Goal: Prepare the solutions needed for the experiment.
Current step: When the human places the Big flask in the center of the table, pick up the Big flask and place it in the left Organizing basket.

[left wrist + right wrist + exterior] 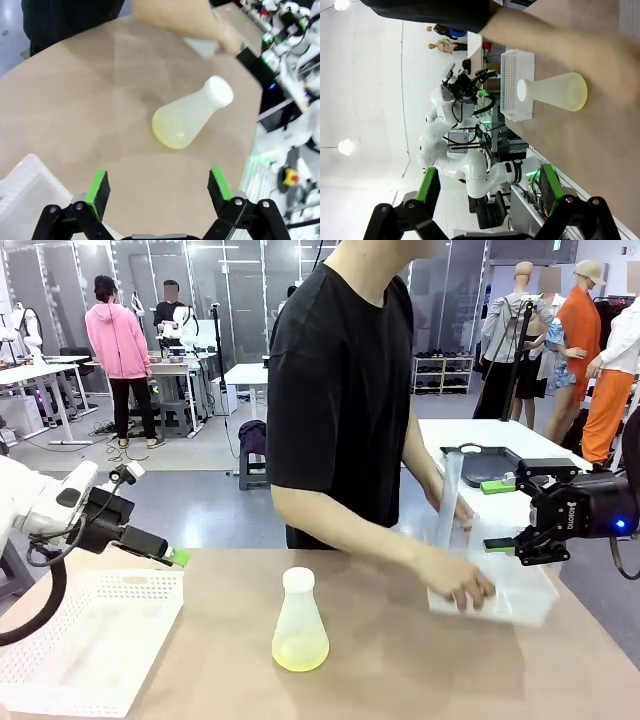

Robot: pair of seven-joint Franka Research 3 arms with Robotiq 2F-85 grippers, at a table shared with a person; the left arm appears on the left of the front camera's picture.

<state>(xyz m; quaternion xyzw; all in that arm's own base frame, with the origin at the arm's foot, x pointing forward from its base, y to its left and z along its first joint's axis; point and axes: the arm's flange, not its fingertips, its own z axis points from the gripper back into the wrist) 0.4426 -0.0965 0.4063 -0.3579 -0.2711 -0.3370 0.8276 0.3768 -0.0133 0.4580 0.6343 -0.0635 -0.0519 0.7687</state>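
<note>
The person's hands hold the clear bin (535,608) beside a tall clear tube (450,475), so this looks like the gathering stage. The flask (300,615) stands upright mid-table, the solutions (300,652) pale yellow-green in its base. The left gripper (159,176) and right gripper (500,516) hover with jaws spread wide, grasping nothing, and the next move likely calls for squaring up on the flask and closing without tipping it.

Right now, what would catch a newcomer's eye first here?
The frosted conical flask holding pale yellow-green liquid stands mid-table. At the table's right, the person's hands hold a clear plastic bin, close by the open right end effector. A white perforated basket sits left, near the open left end effector.
</note>
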